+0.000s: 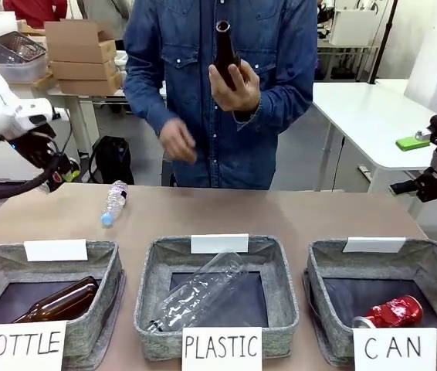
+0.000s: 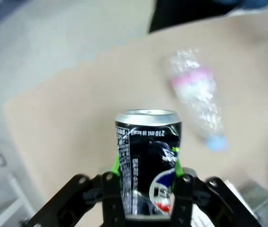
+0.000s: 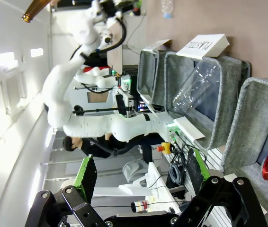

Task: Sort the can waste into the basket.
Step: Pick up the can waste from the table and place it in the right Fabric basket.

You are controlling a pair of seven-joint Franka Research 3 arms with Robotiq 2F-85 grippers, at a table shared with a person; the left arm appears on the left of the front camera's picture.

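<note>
Can waste is half sorted. From the front, we see the red can point(image 1: 392, 311) lying in the CAN basket point(image 1: 435, 267) at the table's point(image 1: 280, 212) near right corner, and our left gripper point(image 1: 62, 171) by the far left corner. On our left wrist, the jaws clamp the dark can point(image 2: 148, 137) upright, ready to carry across. On our right wrist, the right gripper point(image 3: 141, 172) stands wide open and empty, leaving the path free, we judge.
</note>
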